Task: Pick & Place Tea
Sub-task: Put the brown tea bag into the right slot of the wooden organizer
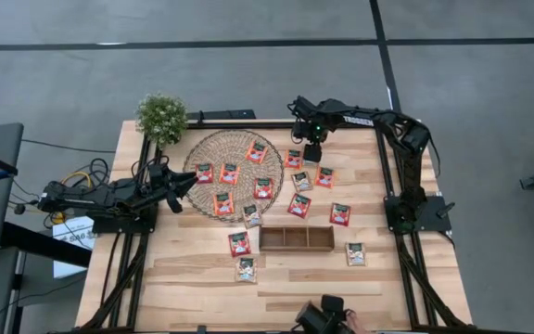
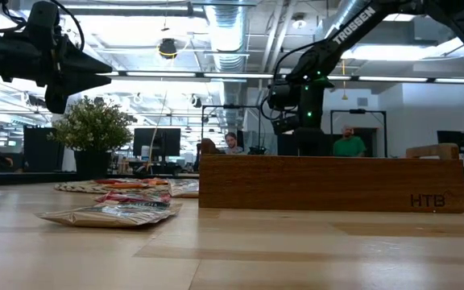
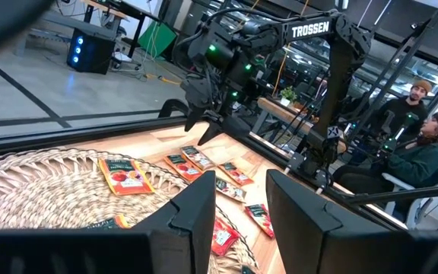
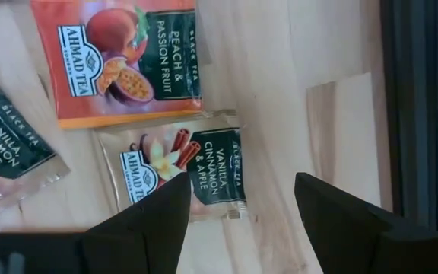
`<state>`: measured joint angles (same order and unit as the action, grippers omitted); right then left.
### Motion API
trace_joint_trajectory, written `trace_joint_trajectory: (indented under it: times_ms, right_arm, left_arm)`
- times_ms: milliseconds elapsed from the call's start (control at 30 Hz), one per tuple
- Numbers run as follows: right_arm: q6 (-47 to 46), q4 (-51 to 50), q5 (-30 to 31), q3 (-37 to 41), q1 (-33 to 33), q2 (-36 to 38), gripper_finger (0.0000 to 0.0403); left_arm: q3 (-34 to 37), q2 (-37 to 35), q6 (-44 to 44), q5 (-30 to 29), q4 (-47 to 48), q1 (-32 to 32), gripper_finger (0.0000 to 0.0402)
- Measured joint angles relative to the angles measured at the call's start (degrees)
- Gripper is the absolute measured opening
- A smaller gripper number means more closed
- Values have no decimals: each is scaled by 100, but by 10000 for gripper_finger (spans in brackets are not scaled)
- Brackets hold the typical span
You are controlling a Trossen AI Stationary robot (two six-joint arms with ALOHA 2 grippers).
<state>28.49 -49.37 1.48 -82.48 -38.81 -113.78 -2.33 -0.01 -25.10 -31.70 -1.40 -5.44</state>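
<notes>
**Right gripper poised over a vanilla sachet at the far edge of the tabletop**

The right gripper (image 1: 311, 153) hangs at the far side of the tabletop (image 1: 295, 288), just beyond the round woven mat (image 1: 213, 153), its two fingers spread wide and holding nothing. In the right wrist view a pale vanilla, cinnamon and apple tea sachet (image 4: 179, 166) lies flat on the wood directly ahead of the fingers, its near corner tucked partly behind one of them. A red peach and passion fruit sachet (image 4: 120, 59) touches its far edge, and a third sachet (image 4: 10, 164) lies just beside it. The vanilla sachet is oblong, longer from left to right in the wrist view; it sits slightly off to one finger's side rather than centred in the gap, so a small sideways shift before descending looks needed to straddle it without catching the red neighbour.

The rest of the tea is spread over the mat and the wood around the empty wooden three-part tray (image 1: 296, 238), which sits near the middle, well apart from this gripper.

The left gripper (image 1: 179, 186) waits at the mat's left rim, fingers partly open and empty. For the far sachets the right arm is clearly the nearer
</notes>
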Motion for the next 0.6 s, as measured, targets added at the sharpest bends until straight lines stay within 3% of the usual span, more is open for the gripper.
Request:
trace_joint_trajectory:
  times_ms: [267, 600]
  right_arm:
    - [30, -132, -213, 2, -227, -7, 230]
    - [90, -690, -262, -715, -236, -859, 230]
  left_arm:
    - [0, 0, -5, 0, 1, 1, 110]
    - [0, 0, -33, 4, 2, -1, 110]
